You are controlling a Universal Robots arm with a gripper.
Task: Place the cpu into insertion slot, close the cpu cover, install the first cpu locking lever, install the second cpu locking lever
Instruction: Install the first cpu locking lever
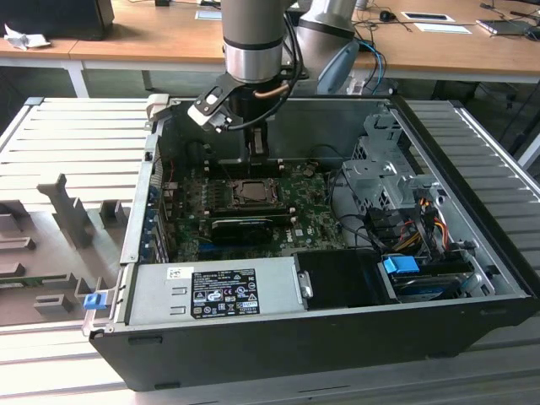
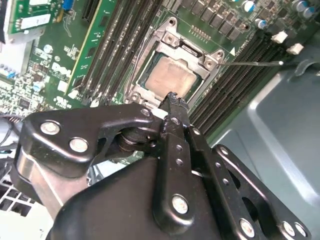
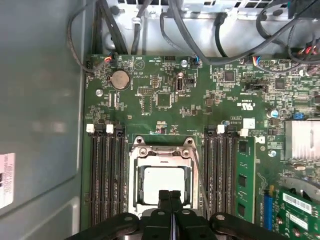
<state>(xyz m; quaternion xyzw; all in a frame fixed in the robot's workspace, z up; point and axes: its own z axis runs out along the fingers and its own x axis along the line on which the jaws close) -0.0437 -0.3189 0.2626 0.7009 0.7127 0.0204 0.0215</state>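
I'm looking down into the open computer case [image 1: 337, 337], and room is tight. Banks of memory slots [image 3: 105, 175] are flanking the socket on both sides, and cables are hanging along the far edge of the motherboard [image 3: 165, 107]. In the exterior view the case's back wall is sitting just behind the arm.

The gripper [image 3: 170, 194] is hanging over the socket's edge with its fingers pressed together, gripping nothing. I can't tell whether the tips are touching the metal below.

The cpu [image 3: 162, 180] is lying flat in the insertion slot [image 1: 234, 192] with its pale metal top facing up. Its edges are running parallel with the memory slots. It's square, so I'm not seeing a long axis. The cpu cover [image 3: 161, 154] is lying down over it, framing the chip through its window. In the second wrist view a thin locking lever [image 2: 250, 63] is sticking out across the memory slots, away from the socket.
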